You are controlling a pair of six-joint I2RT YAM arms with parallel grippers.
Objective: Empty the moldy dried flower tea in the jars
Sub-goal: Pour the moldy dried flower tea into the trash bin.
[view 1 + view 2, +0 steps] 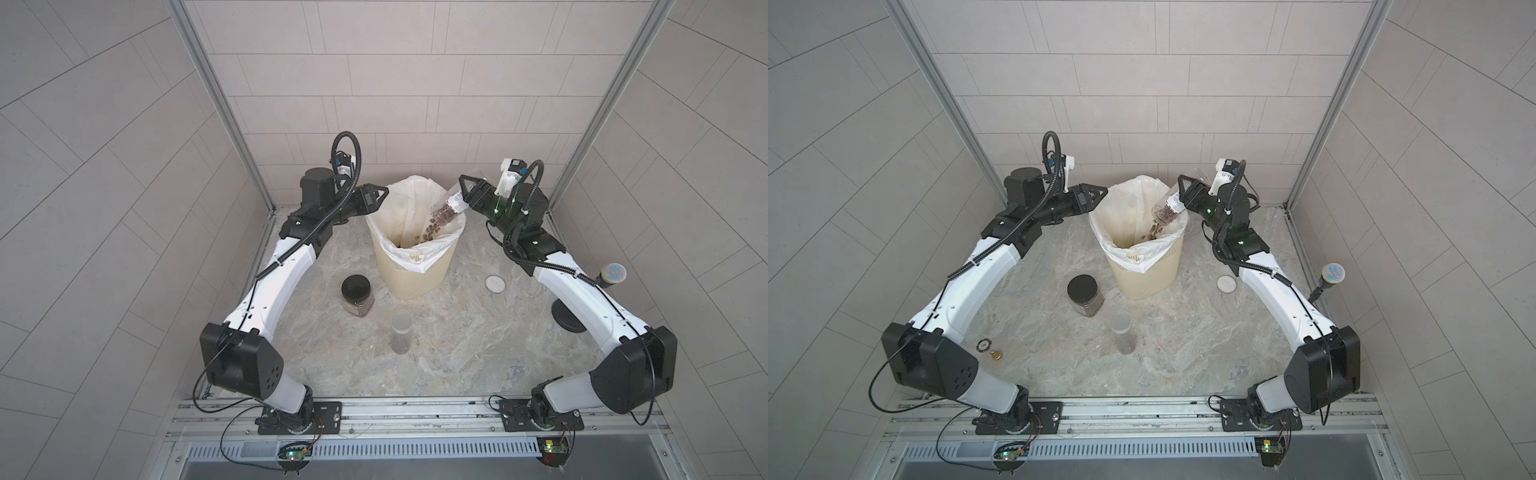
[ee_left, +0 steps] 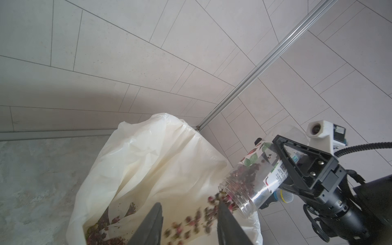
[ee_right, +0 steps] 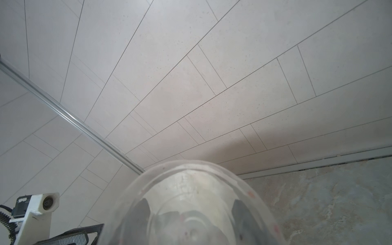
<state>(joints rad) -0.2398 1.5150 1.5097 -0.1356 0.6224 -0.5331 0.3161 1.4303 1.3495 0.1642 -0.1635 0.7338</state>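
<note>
One labelled jar [image 2: 254,182], clamped in the right fingers [image 2: 282,151], spilled dried flower tea [image 2: 244,177] into the lined bin [image 1: 415,278]; its mouth likely needed keeping over that bin, tipped steeper, as the left fingers [image 2: 152,224] stood apart, empty

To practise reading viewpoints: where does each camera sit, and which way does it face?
Top view: overhead, looks down; left arm, right arm, bin.
Top view: beside it, same aim; arms, bin.
Left wrist: looks across bin; open left gripper, right gripper tipping labelled jar.
Right wrist: looks along jar at wall; own fingers through it.
Shared: both wrists see the jar.
</note>
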